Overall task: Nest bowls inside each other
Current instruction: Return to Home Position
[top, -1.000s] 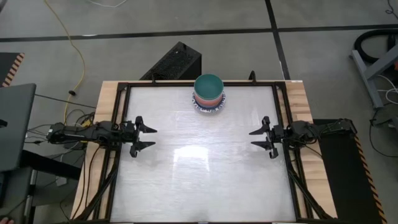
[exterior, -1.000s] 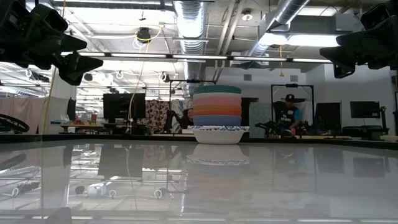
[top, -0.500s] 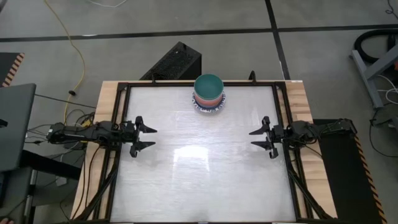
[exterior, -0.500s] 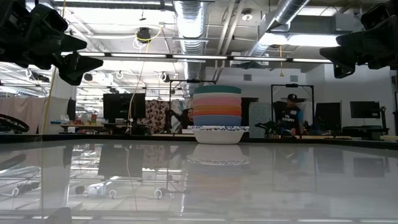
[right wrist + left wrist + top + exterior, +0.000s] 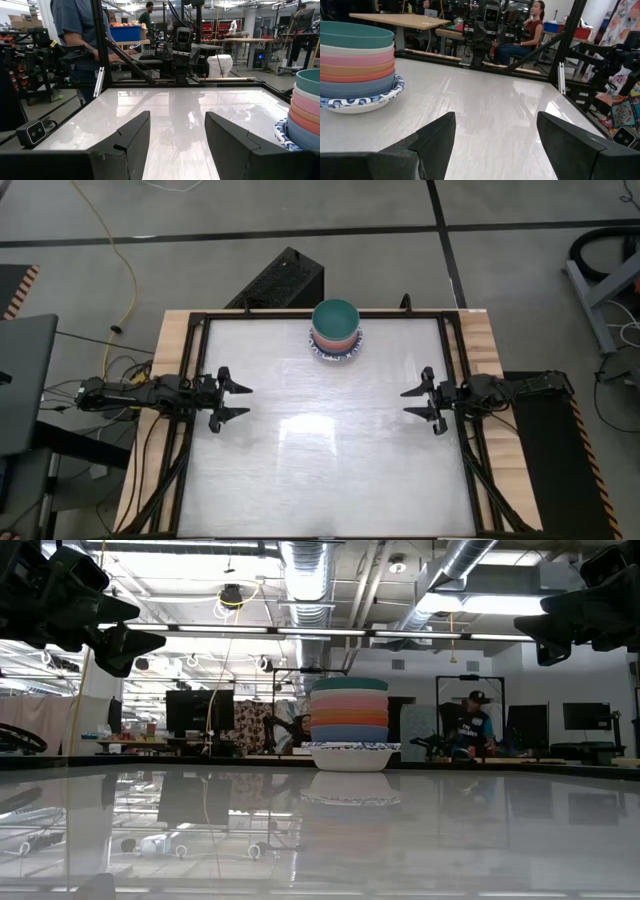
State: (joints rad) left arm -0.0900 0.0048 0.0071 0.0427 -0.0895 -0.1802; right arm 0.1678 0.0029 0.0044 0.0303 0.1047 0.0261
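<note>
My left gripper (image 5: 245, 401) hangs over the left side of the shiny white table (image 5: 330, 480). Its two dark fingers are spread wide apart and hold nothing. My right gripper (image 5: 407, 403) hangs over the right side, across from the left one. Its fingers are spread wide too, with nothing between them. Both grippers point in toward the middle of the table, and both are up off the table top.

All the bowls I can see are in one stack of small round bowls (image 5: 336, 332). It stands near the far edge of the table, about midway between my two arms and well apart from both grippers. A teal bowl (image 5: 355, 35) is on top. Under it come a cream bowl (image 5: 360, 49), a pink bowl (image 5: 360, 59), a light orange bowl (image 5: 360, 68), a darker red-orange bowl (image 5: 360, 76) and a blue bowl (image 5: 355, 87). At the bottom is a wide white bowl with a blue patterned rim (image 5: 370, 97), which sits on the table. I cannot tell how many white ones are down there.

Past the table, a person in a dark red top (image 5: 532, 22) sits at a desk. A person in a blue shirt (image 5: 75, 25) stands close to the table's frame.
</note>
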